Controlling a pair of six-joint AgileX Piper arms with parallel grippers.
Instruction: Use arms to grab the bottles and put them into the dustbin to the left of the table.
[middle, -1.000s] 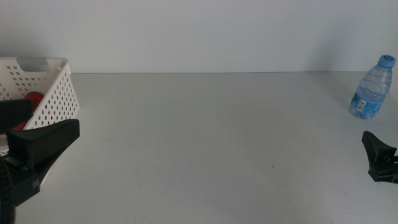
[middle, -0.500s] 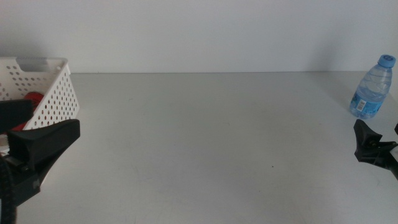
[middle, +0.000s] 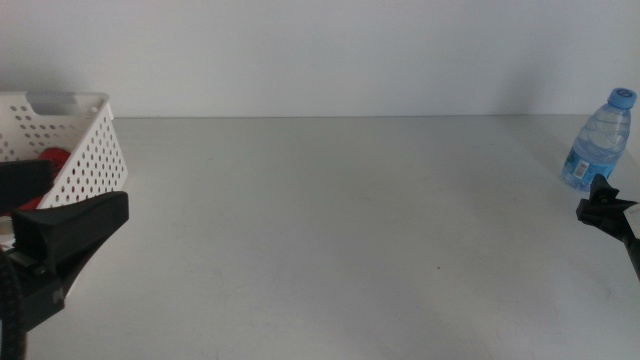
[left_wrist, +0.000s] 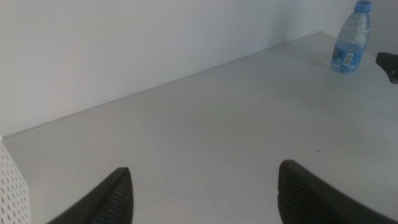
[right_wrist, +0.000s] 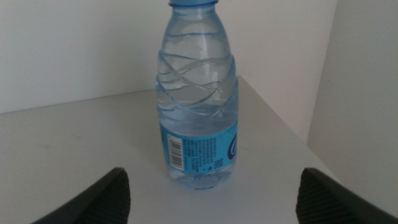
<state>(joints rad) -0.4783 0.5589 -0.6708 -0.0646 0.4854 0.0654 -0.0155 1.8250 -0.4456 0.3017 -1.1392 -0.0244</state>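
The right gripper, a pair of dark jaws, is seen at the right edge of the middle view, just in front of the small clear-blue plastic water bottle with a blue cap. In the right wrist view its 2 jaws are spread wide, with the water bottle standing upright between their lines of reach but not touched by either. The bottle carries a blue label with a barcode and rests on the plain light grey-white tabletop near the far right corner, close to the white wall.

The left gripper is held high at the left side of the middle view, just beside the white rectangular plastic basket with rows of round holes and a handle slot. Its jaws are also set wide apart in the left wrist view, with nothing between them. In that view the water bottle is seen well apart across the tabletop, and a dark tip of the right gripper shows near it.

Inside the basket a red object is partly visible behind the perforated wall; how it lies cannot be told. A corner of the perforated basket shows at the edge of the left wrist view.
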